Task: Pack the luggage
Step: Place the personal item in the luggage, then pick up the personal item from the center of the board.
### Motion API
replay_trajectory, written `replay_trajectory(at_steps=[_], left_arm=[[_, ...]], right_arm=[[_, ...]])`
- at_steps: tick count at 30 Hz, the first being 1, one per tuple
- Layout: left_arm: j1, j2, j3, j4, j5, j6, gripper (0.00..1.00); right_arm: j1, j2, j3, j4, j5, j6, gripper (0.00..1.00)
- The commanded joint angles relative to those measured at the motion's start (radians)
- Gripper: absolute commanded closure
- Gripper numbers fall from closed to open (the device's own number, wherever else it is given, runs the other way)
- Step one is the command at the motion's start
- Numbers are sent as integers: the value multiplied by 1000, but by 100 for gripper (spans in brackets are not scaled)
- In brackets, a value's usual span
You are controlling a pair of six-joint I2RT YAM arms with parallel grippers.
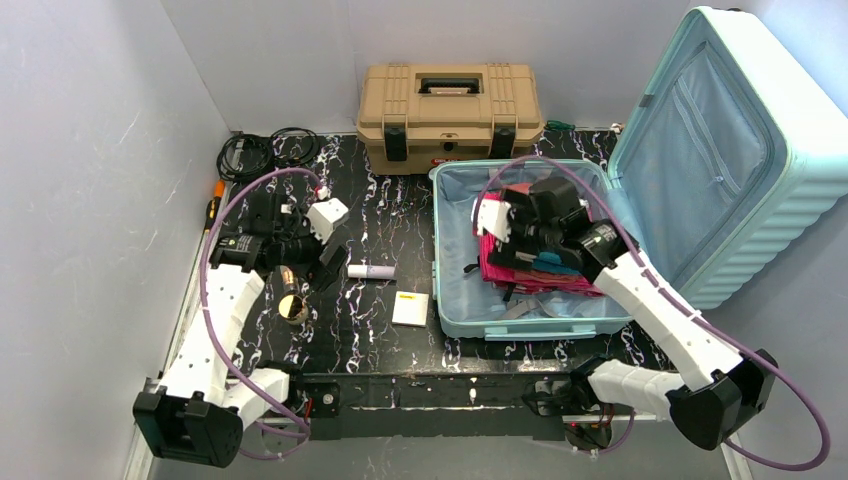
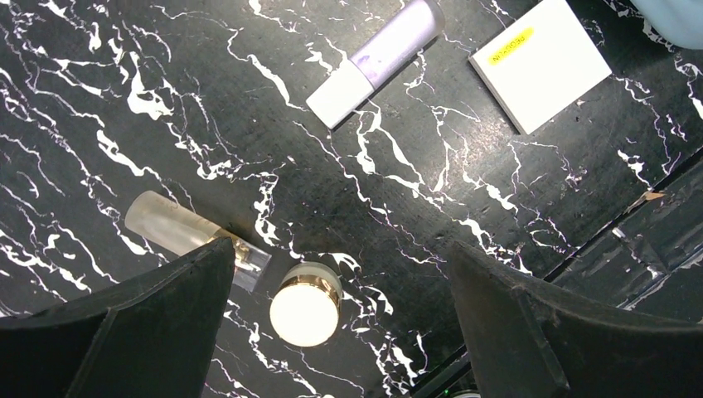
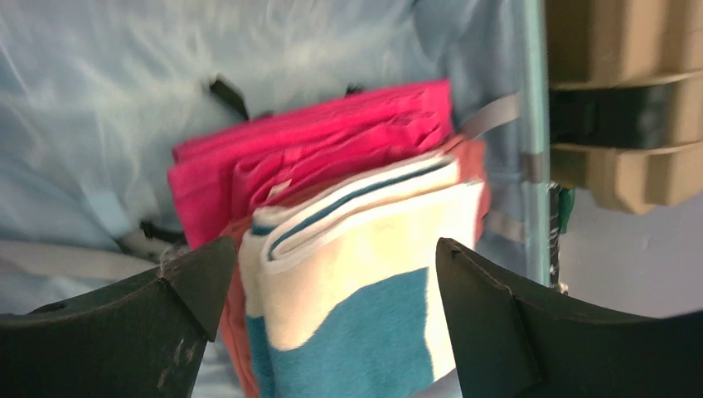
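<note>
The luggage (image 1: 520,305) lies open on the right, its mint ribbed lid (image 1: 760,150) leaning back. Folded pink clothes (image 1: 525,265) lie in its blue-lined base. My right gripper (image 1: 478,240) hovers over them, open. In the right wrist view its jaws (image 3: 333,242) stand wide apart over a folded white-and-teal towel (image 3: 365,282) lying on the pink clothes (image 3: 315,149). My left gripper (image 1: 322,268) is open and empty above the table. In the left wrist view (image 2: 340,249) a gold-rimmed jar (image 2: 305,305) shows between the jaws, and a frosted bottle (image 2: 178,228) lies by the left finger.
A lavender tube (image 1: 370,271) and a white pad (image 1: 410,308) lie between the left gripper and the luggage. A tan toolbox (image 1: 450,115) stands at the back. Black cables (image 1: 265,150) and an orange-handled tool (image 1: 215,195) lie at the back left.
</note>
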Motion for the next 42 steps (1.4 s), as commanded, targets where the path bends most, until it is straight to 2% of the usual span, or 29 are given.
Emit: replay_trajectory(at_steps=[1, 7, 13, 23, 27, 32, 36, 38, 40, 42], left_arm=[[-29, 37, 37, 4, 46, 48, 2], [-135, 150, 26, 43, 32, 93, 2], [-261, 251, -25, 145, -25, 152, 2], [-293, 478, -27, 285, -74, 248, 2], [-324, 543, -32, 303, -93, 288, 6], [-366, 621, -53, 380, -192, 293, 13], [-393, 675, -65, 437, -255, 291, 29], [-401, 697, -62, 440, -268, 283, 46], [-405, 709, -56, 438, -284, 266, 71], [-407, 708, -45, 424, -302, 240, 92]], right_arm=[[1, 20, 202, 14, -190, 144, 2], [1, 111, 268, -9, -416, 191, 2], [-1, 156, 225, 73, -466, 235, 2], [-137, 79, 135, 175, -574, 287, 2], [-198, 50, 109, 192, -601, 296, 2], [-222, 28, 104, 184, -565, 277, 2], [-227, 21, 101, 177, -560, 269, 2], [-229, 18, 100, 176, -552, 268, 2], [-230, 17, 97, 176, -544, 266, 2], [-230, 12, 95, 178, -535, 265, 2]])
